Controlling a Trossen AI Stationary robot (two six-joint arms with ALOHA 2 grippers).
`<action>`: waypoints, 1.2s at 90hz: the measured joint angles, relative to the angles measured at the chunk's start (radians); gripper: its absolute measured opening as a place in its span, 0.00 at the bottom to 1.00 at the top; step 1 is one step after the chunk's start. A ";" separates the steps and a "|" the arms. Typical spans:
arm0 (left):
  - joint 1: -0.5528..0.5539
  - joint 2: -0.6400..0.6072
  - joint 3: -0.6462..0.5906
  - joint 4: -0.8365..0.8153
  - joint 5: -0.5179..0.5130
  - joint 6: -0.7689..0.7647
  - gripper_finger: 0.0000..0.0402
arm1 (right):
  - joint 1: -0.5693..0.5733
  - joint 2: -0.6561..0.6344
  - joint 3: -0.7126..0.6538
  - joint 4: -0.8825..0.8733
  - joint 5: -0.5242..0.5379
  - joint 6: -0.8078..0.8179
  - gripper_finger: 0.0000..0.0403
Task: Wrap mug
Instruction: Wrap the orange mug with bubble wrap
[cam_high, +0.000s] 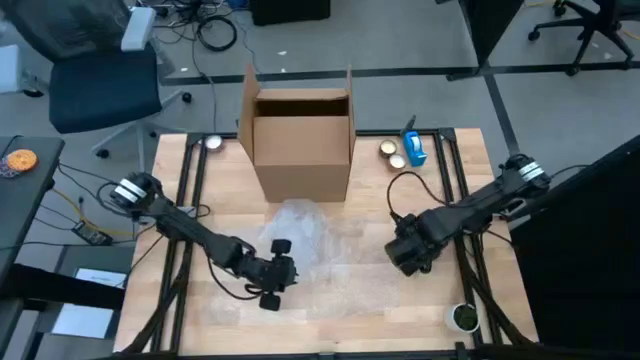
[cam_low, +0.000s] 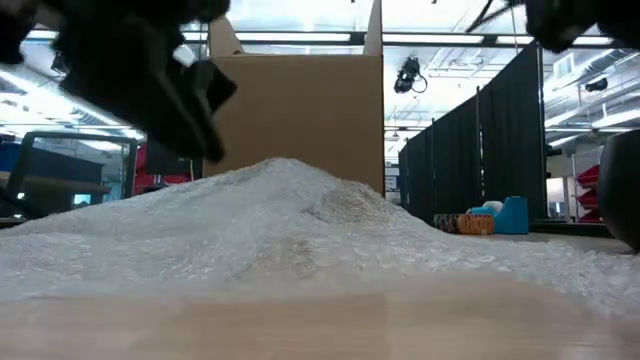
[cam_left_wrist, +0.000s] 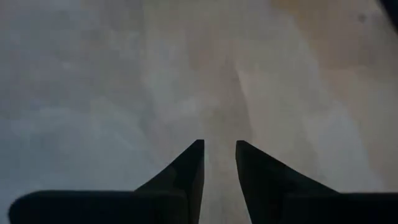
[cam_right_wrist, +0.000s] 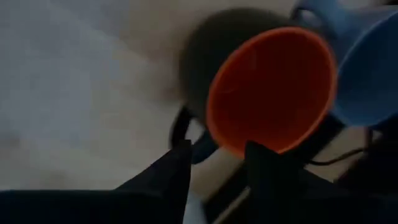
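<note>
Wrap (cam_low: 300, 230) fills the low view from the near tabletop (cam_low: 320, 320) edge back, a clear bubbled sheet humped in the middle, with the box (cam_low: 300, 110) standing open-topped behind it. From above, the sheet lies spread over the middle of the tabletop, just in front of the box. The left gripper (cam_high: 278, 272) hangs over the sheet's near left part, its fingers a narrow gap apart with nothing between them and only wrap beneath. The right gripper (cam_right_wrist: 219, 144) is at the sheet's right edge and reaches for the mug (cam_right_wrist: 267, 87), a dark one with an orange inside. Both fingers are still short of the mug, with no wall between them, and the mouth is turned toward the wrist camera. The mug is therefore still on the tabletop, and not yet on the sheet. A dark round thing (cam_high: 463, 317) stands at the near right corner, well apart from the work. I judge this to be the reach before the pick, with wrapping itself not begun. Next the mug would need to be picked up and go down on the wrap, probably on its side and clear of the hump. The left gripper could then take a near edge and fold it over.
</note>
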 joint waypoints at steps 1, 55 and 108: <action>0.000 0.003 0.000 0.000 0.000 0.000 0.19 | -0.003 0.003 0.000 0.000 -0.001 -0.009 0.35; 0.000 0.085 0.000 0.009 0.025 -0.085 0.19 | -0.110 0.066 -0.087 0.071 -0.069 -0.268 0.29; 0.001 0.102 0.000 0.096 0.038 -0.101 0.19 | -0.043 0.066 -0.114 0.159 -0.114 -0.349 0.01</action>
